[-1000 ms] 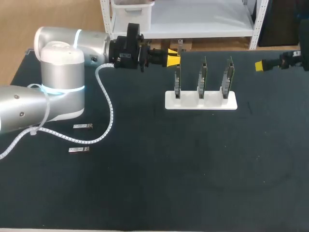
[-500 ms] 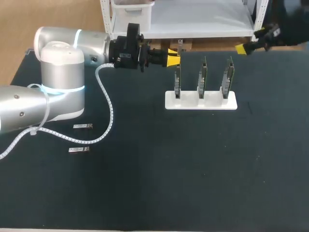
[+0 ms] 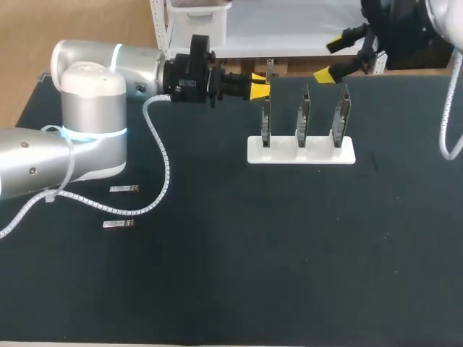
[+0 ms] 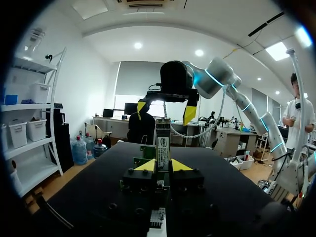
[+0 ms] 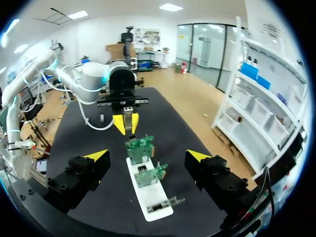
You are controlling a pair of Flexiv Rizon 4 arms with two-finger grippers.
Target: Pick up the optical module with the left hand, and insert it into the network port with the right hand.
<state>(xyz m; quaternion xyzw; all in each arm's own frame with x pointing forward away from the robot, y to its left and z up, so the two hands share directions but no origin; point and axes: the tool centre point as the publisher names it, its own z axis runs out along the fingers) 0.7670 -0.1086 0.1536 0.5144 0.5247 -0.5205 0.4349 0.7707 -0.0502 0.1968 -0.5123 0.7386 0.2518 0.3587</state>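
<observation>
Silver metal optical module [image 4: 163,147] gripped upright in left tool [image 3: 260,85], just beyond the leftmost green circuit board. Pick-up done; handover and insertion left. Right tool [image 3: 331,59] wide open, empty, far right.

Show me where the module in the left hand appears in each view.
Head view: module at the left hand, beyond the rack.
Left wrist view: module upright in the hand.
Right wrist view: module in the hand, beyond the rack.
Landmark: the hand's yellow tips.

Left tool [image 3: 262,85] with optical module [image 3: 270,69] beside white stand [image 3: 301,153] of boards [image 3: 304,116]
</observation>
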